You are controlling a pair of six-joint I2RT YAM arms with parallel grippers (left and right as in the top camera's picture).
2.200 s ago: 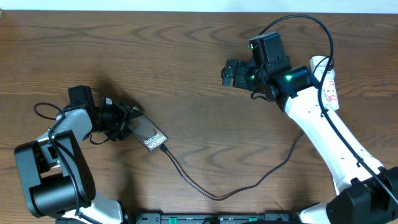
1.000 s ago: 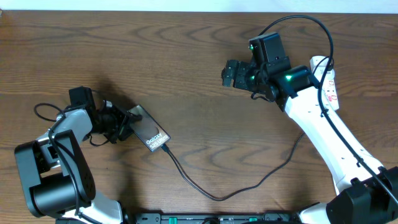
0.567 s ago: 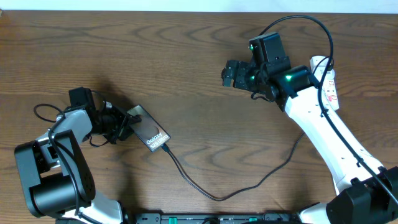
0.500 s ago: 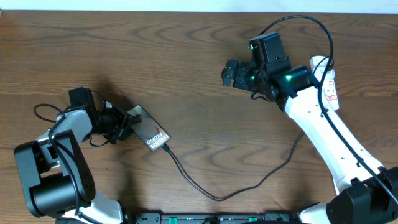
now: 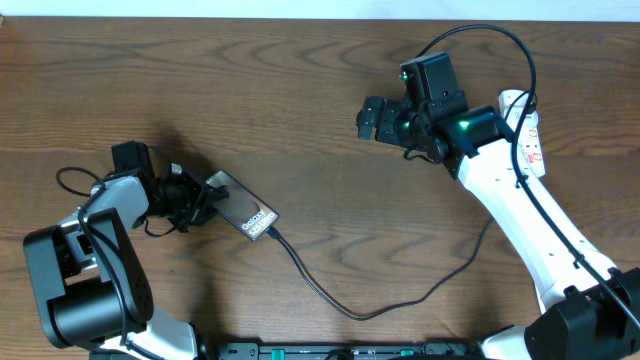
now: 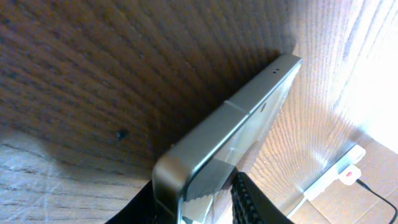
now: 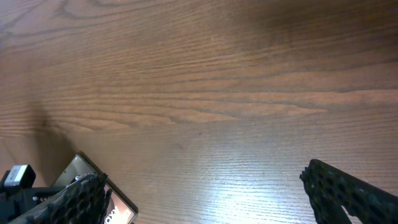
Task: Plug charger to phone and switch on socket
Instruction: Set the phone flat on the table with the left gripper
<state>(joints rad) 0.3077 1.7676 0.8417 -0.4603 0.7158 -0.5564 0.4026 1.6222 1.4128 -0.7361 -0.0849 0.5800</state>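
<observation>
1. The desk (image 5: 300, 80) carries everything. In the upper right, the right fingers (image 5: 367, 118) still hang spread and empty.
2. The charger (image 5: 350, 312) loops along the lower frame, and its slack has slid rightward. Its tip stays at the phone's lower-right end.
3. The left fingers (image 5: 206, 190), at mid-left, have narrowed to pinch the phone's near end.
4. The socket (image 5: 531, 135) lies at the right edge, partly under the right arm. Its switch seems the remaining step.
5. The phone (image 5: 246, 208) has swung slightly rightward.

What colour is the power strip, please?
The power strip is white with red switch marks, clearest in the overhead view.
</observation>
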